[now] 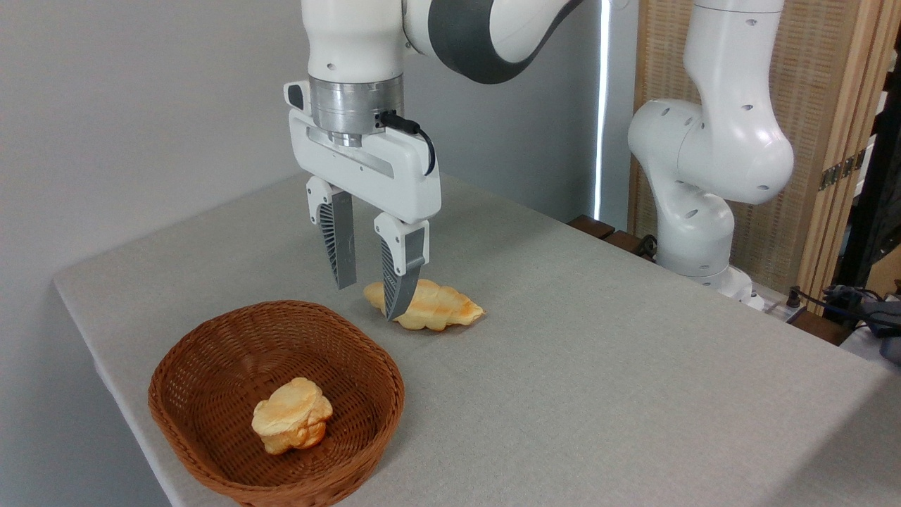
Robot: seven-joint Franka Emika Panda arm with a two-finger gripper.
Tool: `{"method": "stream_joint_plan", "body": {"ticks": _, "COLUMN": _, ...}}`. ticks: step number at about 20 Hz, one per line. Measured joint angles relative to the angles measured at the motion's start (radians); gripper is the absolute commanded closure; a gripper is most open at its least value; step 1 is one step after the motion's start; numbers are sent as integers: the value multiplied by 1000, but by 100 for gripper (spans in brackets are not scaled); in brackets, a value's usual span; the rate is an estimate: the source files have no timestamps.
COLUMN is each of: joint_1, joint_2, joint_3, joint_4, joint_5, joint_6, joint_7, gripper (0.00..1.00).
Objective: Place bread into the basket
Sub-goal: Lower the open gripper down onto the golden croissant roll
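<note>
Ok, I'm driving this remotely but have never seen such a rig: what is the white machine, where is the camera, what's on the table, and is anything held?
The white machine is a robot arm; its base stands at the table's far right edge and it reaches over the grey table. At its end is the gripper, two dark fingers pointing down, apart and holding nothing. There is a single picture, from a fixed camera in front of the table looking slightly down. On the table lies the bread, a long twisted pastry; one finger overlaps its left end in the picture, though contact cannot be told. Nearer the camera, on the left, sits the basket, woven wicker, with a small round bun already inside. The long bread is not yet in the basket.
</note>
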Motion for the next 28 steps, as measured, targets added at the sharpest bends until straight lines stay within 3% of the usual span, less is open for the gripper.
{"method": "stream_joint_plan", "body": {"ticks": 20, "joint_1": -4, "joint_2": -11, "joint_3": -5, "joint_4": 0, "joint_5": 0, "joint_6": -55, "joint_7": 0, "gripper": 0}}
{"method": "stream_joint_plan", "body": {"ticks": 28, "joint_1": -30, "joint_2": -14, "joint_3": -8, "joint_4": -20, "joint_5": 0, "joint_6": -103, "joint_7": 5, "gripper": 0}}
